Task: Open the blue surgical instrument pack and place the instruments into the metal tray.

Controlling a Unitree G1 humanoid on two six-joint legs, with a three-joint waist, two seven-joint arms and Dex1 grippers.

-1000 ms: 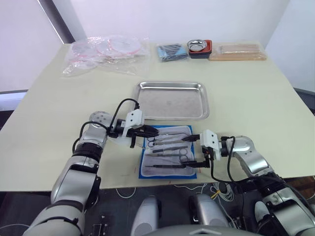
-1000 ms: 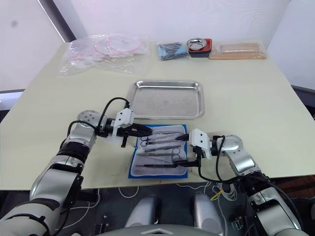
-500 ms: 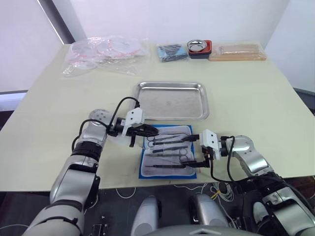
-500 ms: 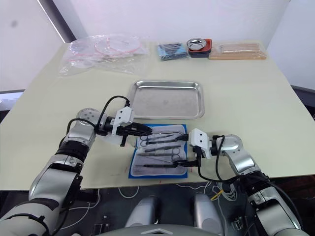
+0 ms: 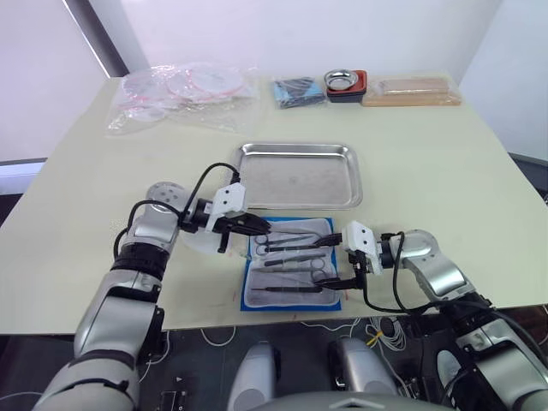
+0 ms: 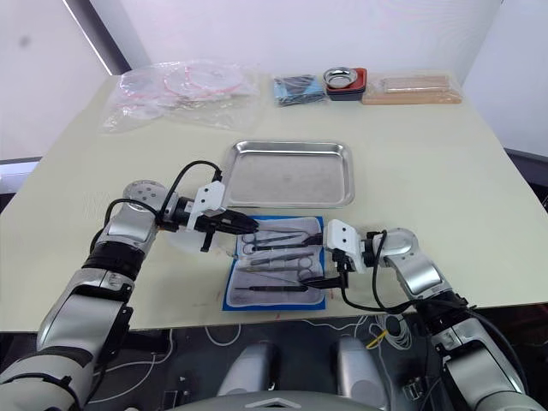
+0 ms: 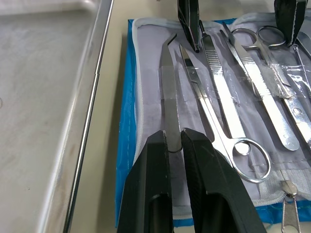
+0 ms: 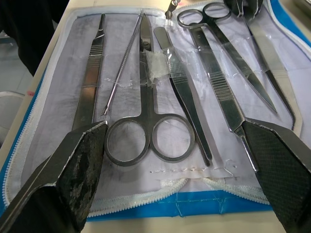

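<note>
- Here, the left gripper [image 7: 174, 145] has its two black fingers pressed nearly together around the end of a slim flat instrument [image 7: 167, 92], the one lying closest to the metal tray; it looks pinched so it can be drawn out of its slot.
- The right gripper [image 8: 172, 145] is spread wide, one finger at each side of the pack's right end, holding nothing; it seems placed there to steady the pack or to be ready for another tool.
- The blue surgical instrument pack [image 5: 291, 265] lies unzipped and flat near the tabletop's front edge, pale lining up, so every tool is exposed.
- The instruments, including ring-handled scissors [image 8: 146, 121] and flat forceps [image 8: 228, 104], lie side by side under clear straps on the lining.
- The metal tray [image 5: 300, 175] sits just beyond the pack, toward the middle of the tabletop, bare, close enough for a short carry.
- Along the tabletop's far edge lie clear plastic bags [image 5: 184, 90], a darker blue bundle [image 5: 298, 90] and a small steel bowl [image 5: 347, 83].
</note>
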